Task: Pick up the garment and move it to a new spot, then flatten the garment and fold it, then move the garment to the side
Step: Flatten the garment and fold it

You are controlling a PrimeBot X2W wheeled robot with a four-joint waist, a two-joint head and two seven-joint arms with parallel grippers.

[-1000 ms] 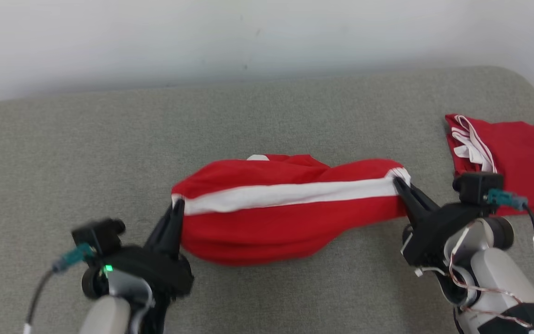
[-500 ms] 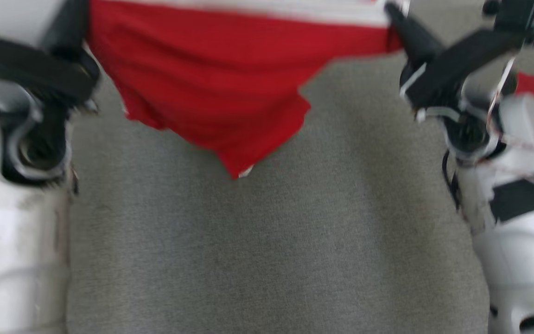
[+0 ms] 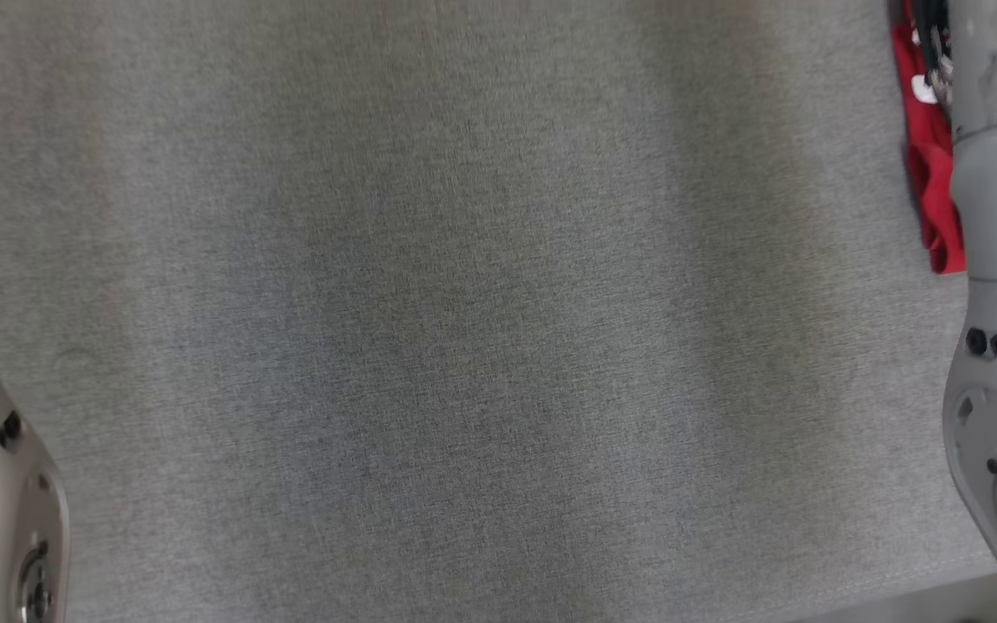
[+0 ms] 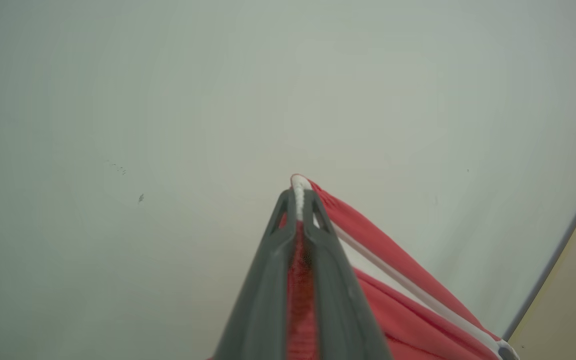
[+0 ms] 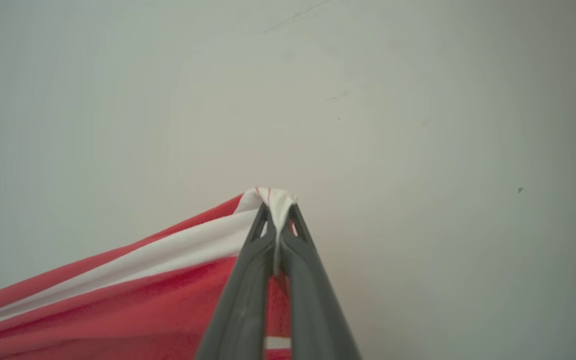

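Both left tool (image 4: 298,195) and right tool (image 5: 278,210) clamp the garment (image 5: 118,310), now lifted off the surface (image 3: 464,346).

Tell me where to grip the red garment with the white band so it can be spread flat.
Best at the two ends of its white band, one gripper per end, each from its own side. The left gripper and right gripper are shut on those corners now, and the red garment hangs stretched between them with the band taut, so it should lay down unbunched.

Grey fabric surface (image 3: 464,346), pale wall (image 4: 168,100)
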